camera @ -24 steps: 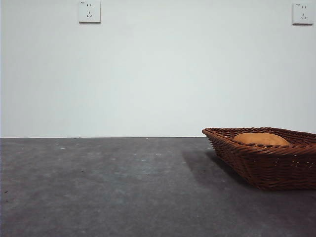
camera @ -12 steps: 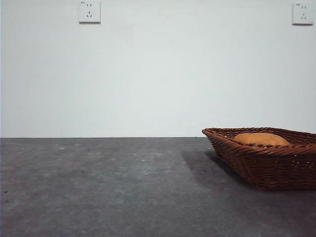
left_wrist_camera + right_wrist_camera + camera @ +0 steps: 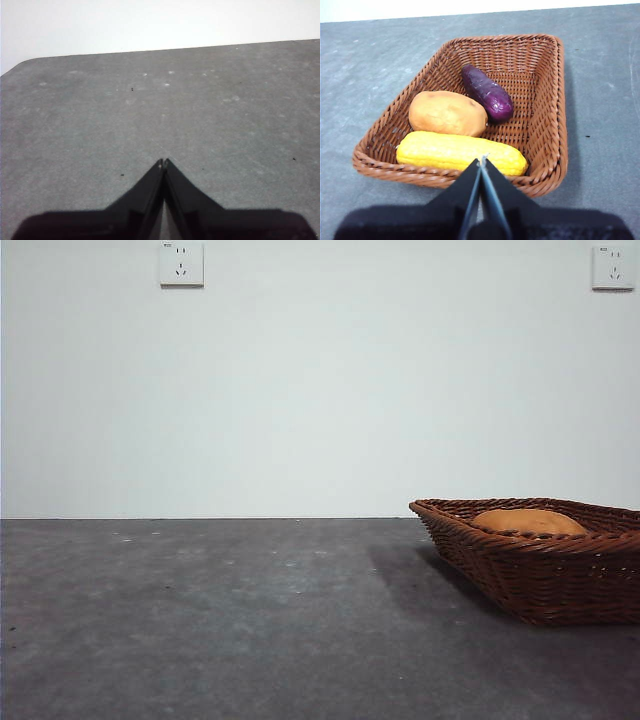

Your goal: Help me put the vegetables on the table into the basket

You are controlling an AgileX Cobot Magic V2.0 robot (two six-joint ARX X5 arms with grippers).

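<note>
Wicker basket [image 3: 547,125] holds corn [image 3: 462,152], potato [image 3: 447,112] and eggplant [image 3: 487,92]; nothing's budged over the last second, so the job looks done. Right end effector [image 3: 482,161] hangs over it closed and empty, and the left end effector [image 3: 163,162] is the same above the bare counter [image 3: 150,115].

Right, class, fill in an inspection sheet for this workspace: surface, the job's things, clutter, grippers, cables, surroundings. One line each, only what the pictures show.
Surface: table, dark grey, speckled, matte.
Job's things: basket of brown wicker stands on the table; inside it lie the corn cob, the potato and the eggplant. The potato touches the corn cob and the eggplant. From the front view only the potato shows above the rim.
Clutter: nothing seen.
Grippers: left gripper shut, over bare table, holding nothing; right gripper shut, above the basket's corn side, holding nothing.
Cables: nothing seen.
Surroundings: plain white wall with two wall sockets.
</note>
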